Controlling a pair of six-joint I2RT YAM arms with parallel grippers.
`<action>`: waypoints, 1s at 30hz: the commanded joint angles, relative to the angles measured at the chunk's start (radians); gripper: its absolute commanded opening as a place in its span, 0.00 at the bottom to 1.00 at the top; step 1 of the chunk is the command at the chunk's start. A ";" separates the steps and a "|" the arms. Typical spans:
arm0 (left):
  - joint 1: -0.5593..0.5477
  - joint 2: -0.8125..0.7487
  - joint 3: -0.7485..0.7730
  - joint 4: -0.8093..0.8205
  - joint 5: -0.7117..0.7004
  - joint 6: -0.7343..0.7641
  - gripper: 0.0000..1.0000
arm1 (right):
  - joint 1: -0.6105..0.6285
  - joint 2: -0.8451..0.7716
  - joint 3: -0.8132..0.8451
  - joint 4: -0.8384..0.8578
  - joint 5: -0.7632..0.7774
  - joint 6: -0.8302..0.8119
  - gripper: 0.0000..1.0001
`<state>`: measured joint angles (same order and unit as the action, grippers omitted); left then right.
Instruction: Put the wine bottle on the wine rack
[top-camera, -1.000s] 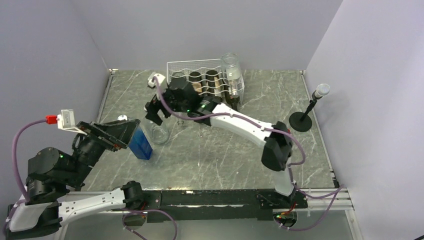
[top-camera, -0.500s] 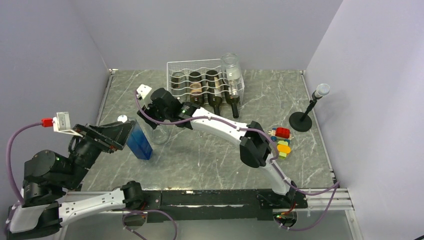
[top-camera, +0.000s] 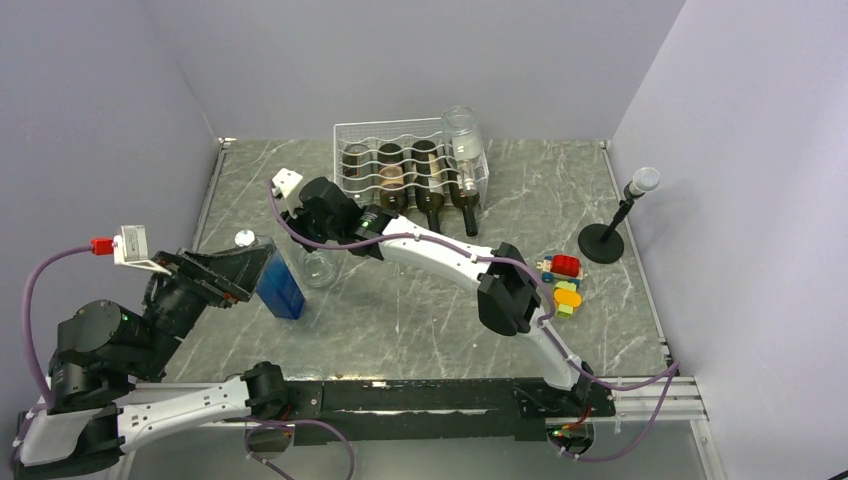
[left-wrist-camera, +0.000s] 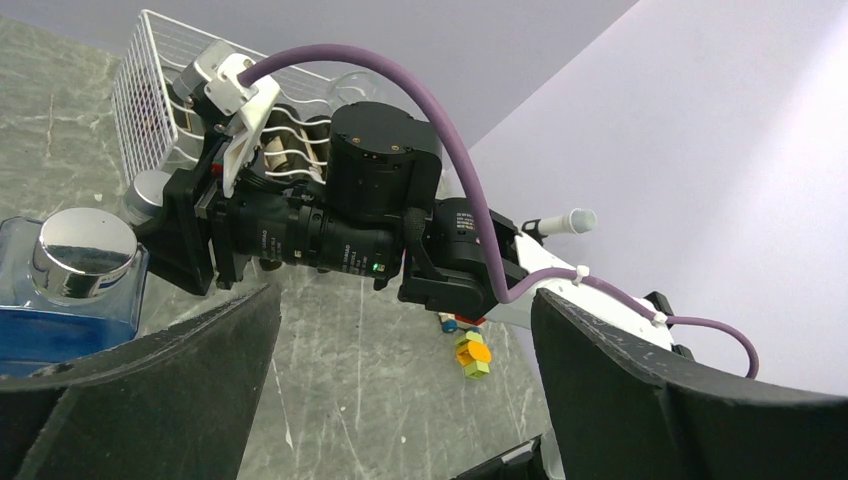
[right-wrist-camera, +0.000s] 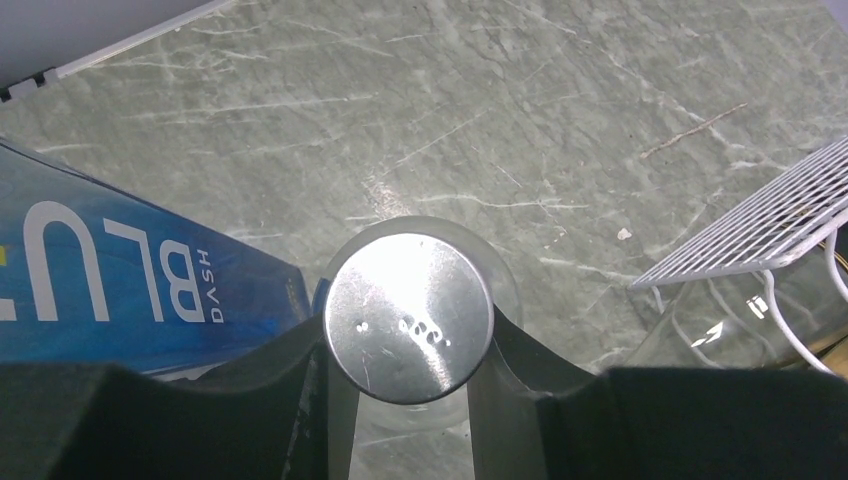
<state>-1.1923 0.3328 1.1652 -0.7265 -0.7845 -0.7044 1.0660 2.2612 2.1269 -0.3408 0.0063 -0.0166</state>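
Clamping the silver cap (right-wrist-camera: 410, 315) of the upright wine bottle (top-camera: 318, 268) in the right gripper (right-wrist-camera: 408, 345), down on the table (top-camera: 430, 300), near the wine rack's (top-camera: 385, 130) front left corner; lifting and racking not yet done. Holding the left gripper (left-wrist-camera: 405, 295) spread wide and empty beside the blue bottle (top-camera: 280, 290).

Lilac walls (top-camera: 420, 60), grey marbled tabletop (top-camera: 420, 310)

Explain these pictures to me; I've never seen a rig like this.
Two robot arms are bolted at a table's near edge. One picture looks down from above; the other two come from a camera on each wrist. On the table stand a white wire rack holding dark bottles, a blue bottle, toy blocks and a small black stand. The right gripper is shut on the silver cap of a clear bottle. The left gripper is open, holding nothing, near the blue bottle.
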 joint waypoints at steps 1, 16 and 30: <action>0.002 -0.004 0.007 -0.014 -0.012 -0.024 0.99 | -0.007 -0.058 0.005 0.000 0.020 -0.002 0.00; 0.002 0.076 -0.087 0.038 0.119 0.020 0.99 | -0.057 -0.498 -0.440 -0.098 0.049 0.166 0.00; 0.000 0.335 -0.503 0.430 0.247 -0.051 0.99 | -0.063 -0.816 -0.759 -0.127 0.093 0.282 0.00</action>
<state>-1.1923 0.6067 0.7670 -0.5152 -0.5945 -0.7383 1.0061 1.5761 1.3819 -0.5446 0.0750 0.1928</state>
